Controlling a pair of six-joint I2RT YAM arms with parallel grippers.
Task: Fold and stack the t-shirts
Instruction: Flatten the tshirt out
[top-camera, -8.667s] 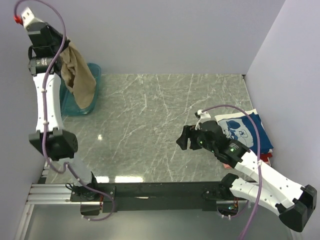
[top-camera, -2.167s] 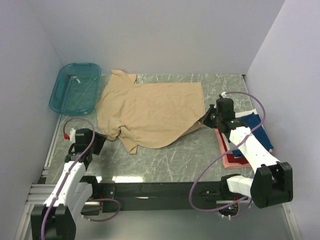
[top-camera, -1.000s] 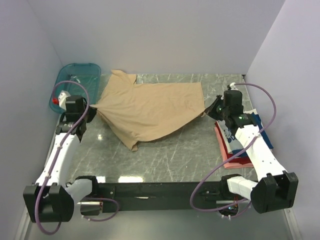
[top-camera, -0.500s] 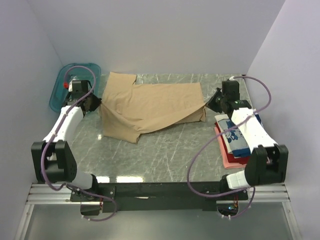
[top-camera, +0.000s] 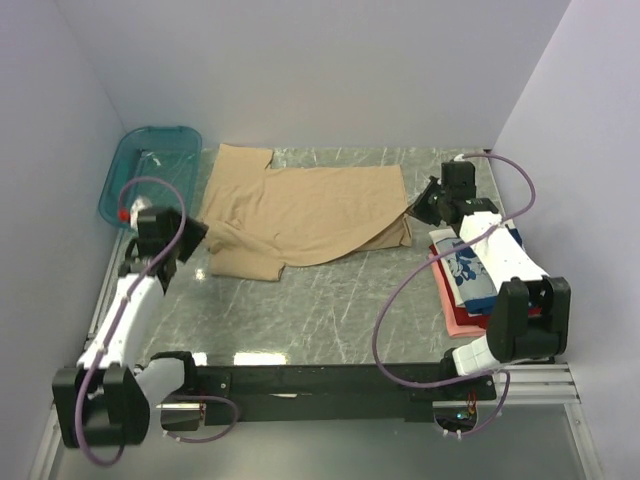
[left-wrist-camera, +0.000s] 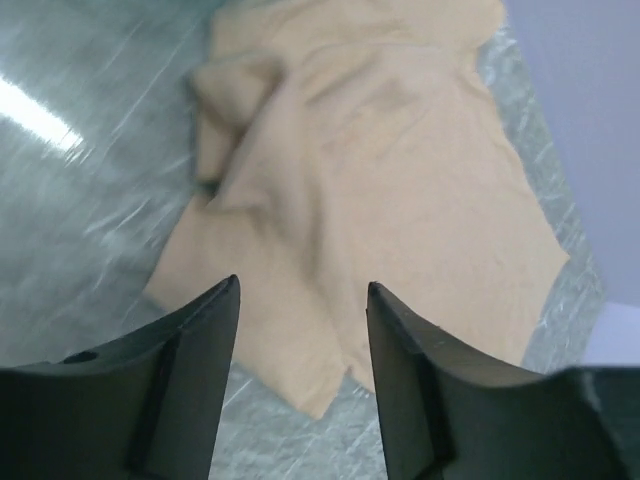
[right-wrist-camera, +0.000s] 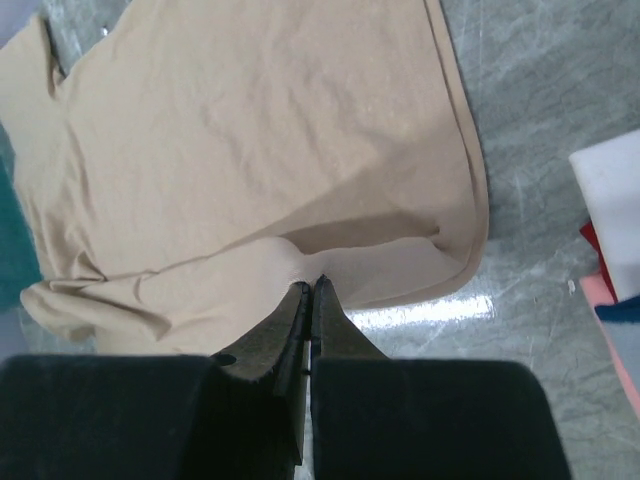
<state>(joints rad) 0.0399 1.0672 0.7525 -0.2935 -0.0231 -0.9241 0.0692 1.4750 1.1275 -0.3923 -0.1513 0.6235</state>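
Left gripper (left-wrist-camera: 302, 291), lower left of the overhead view: jaws apart with nothing between them, aimed at the crumpled left edge of the tan t-shirt (top-camera: 300, 205) and just clear of it. Right gripper (right-wrist-camera: 311, 288), upper right of the overhead view: jaws together on a small tented fold at the shirt's right hem, judging by the cloth rising to the tips in the right wrist view.

The shirt lies across the upper middle of the table (top-camera: 340, 300), mostly flat. Its lower-left part is rumpled and doubled over, and one sleeve lies toward the teal basket (top-camera: 112, 175) in the upper left. A stack of folded t-shirts (top-camera: 475, 280), navy print on top, sits at the right edge.

Step in hand, as judged: spreading the tan shirt flat before the first fold. The next move likely calls for the left gripper to take a fresh hold on the bunched left edge and draw it outward against the right hold.
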